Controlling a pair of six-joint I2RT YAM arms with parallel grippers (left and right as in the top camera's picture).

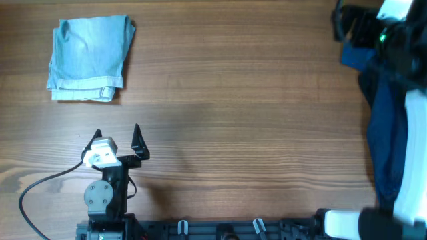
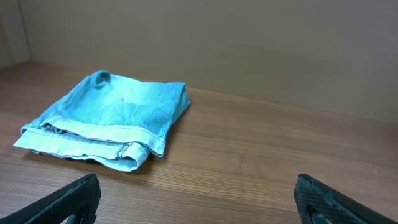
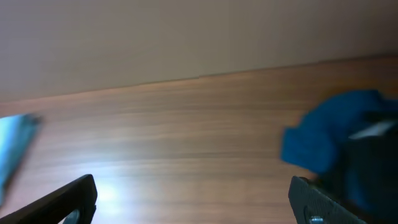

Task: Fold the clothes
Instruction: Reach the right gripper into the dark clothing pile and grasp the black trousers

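**Overhead view.** A folded, roughly rectangular pale blue garment (image 1: 90, 59) of soft fabric lies flat on the brown wooden table (image 1: 233, 100). The left gripper (image 1: 117, 132), black with a white block behind its fingers, sits on the near side of the pale blue garment and well apart from it. Its jaws are spread wide with nothing between them. A black cable (image 1: 40, 187) curves away from its base. Far to the right of the pale blue garment, a crumpled dark blue garment (image 1: 387, 127) of soft fabric lies at the table edge. It is partly covered by the white and black right arm (image 1: 413, 153).

**Left wrist view.** The pale blue garment (image 2: 112, 118) lies ahead of the left gripper and to its left, hem edge nearest the camera. Both black fingers (image 2: 68, 199) stand far apart over bare wood, clear of the fabric.

**Right wrist view.** The picture is blurred. The right gripper (image 3: 193, 190) is fully spread and empty, over bare table. The dark blue garment (image 3: 329, 140) is bunched to the right, near the right finger; whether it touches the finger cannot be told. A sliver of the pale blue garment (image 3: 12, 143) shows at the far left edge.
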